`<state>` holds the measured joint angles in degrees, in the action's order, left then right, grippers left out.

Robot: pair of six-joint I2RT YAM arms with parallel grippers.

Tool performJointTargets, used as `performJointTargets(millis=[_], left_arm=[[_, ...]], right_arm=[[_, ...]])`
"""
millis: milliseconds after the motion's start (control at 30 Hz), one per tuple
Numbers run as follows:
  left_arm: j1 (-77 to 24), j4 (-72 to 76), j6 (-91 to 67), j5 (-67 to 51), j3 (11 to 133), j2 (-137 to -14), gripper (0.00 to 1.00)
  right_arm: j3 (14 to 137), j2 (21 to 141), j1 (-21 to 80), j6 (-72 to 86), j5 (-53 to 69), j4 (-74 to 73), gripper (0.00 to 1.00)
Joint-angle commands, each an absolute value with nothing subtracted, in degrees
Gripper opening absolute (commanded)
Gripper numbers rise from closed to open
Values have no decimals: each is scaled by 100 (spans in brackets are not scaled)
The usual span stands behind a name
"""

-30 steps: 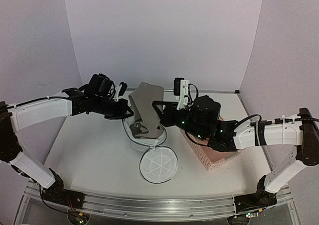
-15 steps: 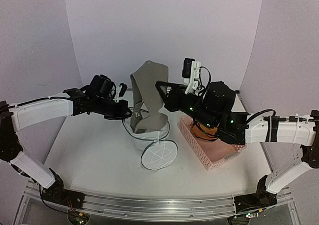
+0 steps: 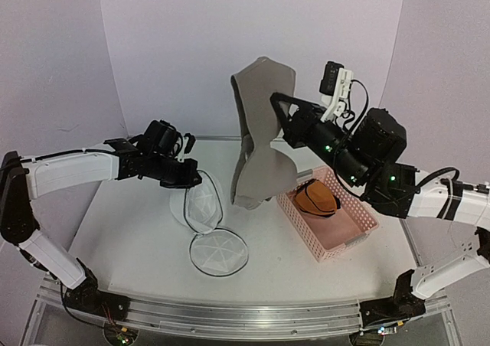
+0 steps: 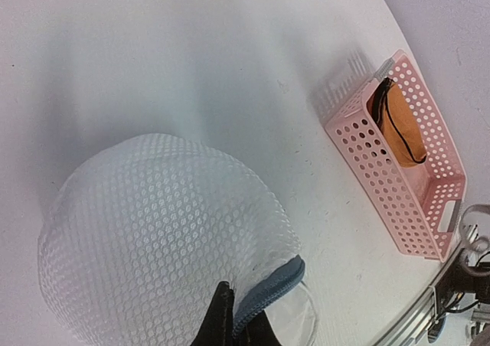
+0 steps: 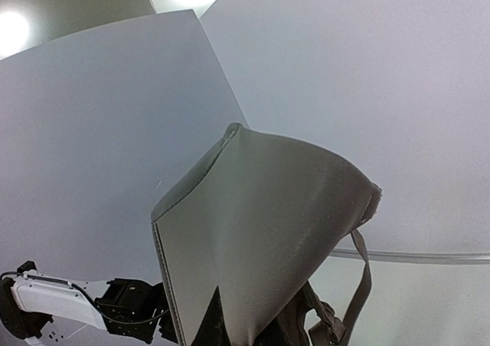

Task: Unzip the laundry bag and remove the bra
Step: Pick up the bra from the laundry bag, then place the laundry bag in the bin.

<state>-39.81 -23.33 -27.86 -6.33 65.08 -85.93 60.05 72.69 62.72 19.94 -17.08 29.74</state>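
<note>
Bra (image 3: 260,132) hangs from your right gripper (image 3: 277,118), up in the air, well clear of the table (image 3: 130,231). Top cam gives you the whole drape, fabric trailing below the gripper. Right wrist cam shows taupe cloth bunched at its fingers, w/ a strap (image 5: 360,277) dangling to one side. Left wrist cam adds what top can't: left gripper (image 4: 233,324) pressed tight on the laundry bag (image 4: 161,239), at its grey-blue zipper edge (image 4: 268,288), mesh dome just ahead of it. Right gripper is likewise pinched shut on the bra. Pink basket (image 3: 329,250) sits below the right gripper, orange item (image 3: 316,198) inside. Vs 1 s ago: bra was low, beside the left gripper at bag level. Now it's raised well above, and the bag has tipped.
</note>
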Motion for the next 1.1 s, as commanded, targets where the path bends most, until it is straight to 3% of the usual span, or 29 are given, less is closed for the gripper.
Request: performJointTargets(millis=[0, 467, 800, 1067], left_arm=[[-3999, -2291, -2672, -412, 6495, -8630, 0], [-4001, -2402, -2626, -238, 6500, -8675, 0], [-3999, -2432, -2628, -195, 6477, -8640, 0], [-3999, -2469, -2620, -161, 6488, -8640, 0]], right_arm=[[6218, 6823, 6291, 1415, -2384, 2826, 0], [5992, 6330, 5959, -515, -3662, 1881, 0], [5556, 5998, 4705, -134, -2868, 854, 0], [5024, 5733, 4482, 527, -2685, 150, 0]])
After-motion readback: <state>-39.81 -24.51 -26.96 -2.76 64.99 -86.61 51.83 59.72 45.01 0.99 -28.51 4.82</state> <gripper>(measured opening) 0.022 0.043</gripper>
